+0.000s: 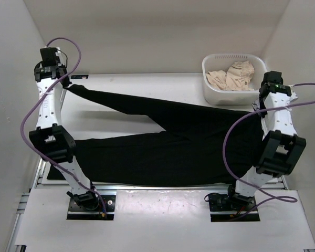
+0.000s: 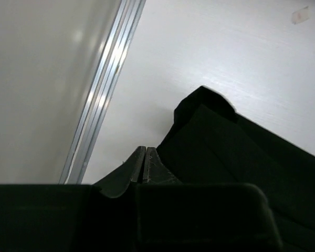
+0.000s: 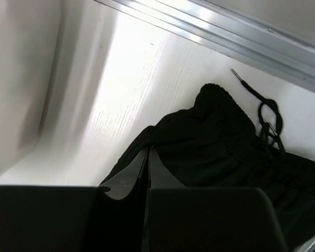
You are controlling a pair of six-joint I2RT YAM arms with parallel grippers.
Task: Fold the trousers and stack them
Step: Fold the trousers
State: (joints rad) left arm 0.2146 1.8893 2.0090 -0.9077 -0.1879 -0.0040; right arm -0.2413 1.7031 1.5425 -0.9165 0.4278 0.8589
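Observation:
The black trousers (image 1: pixel 168 147) lie spread across the white table, waist at the right and both legs running left. The far leg stretches in a taut taper to the back-left corner. My left gripper (image 1: pixel 67 83) is there, shut on the edge of that leg's hem. In the left wrist view its fingertips (image 2: pixel 145 149) press together beside the folded hem (image 2: pixel 215 136). My right gripper (image 1: pixel 260 109) is at the waist, shut on bunched fabric. The right wrist view shows the trousers (image 3: pixel 215 136) gathered round my gripper (image 3: pixel 148 149), with the drawstring (image 3: pixel 268 113) lying loose beyond.
A white basket (image 1: pixel 220 97) holding beige cloth (image 1: pixel 231 79) stands at the back right, just behind my right wrist. Aluminium rails (image 2: pixel 102 89) (image 3: pixel 226 29) edge the table. White walls enclose the left, right and back sides.

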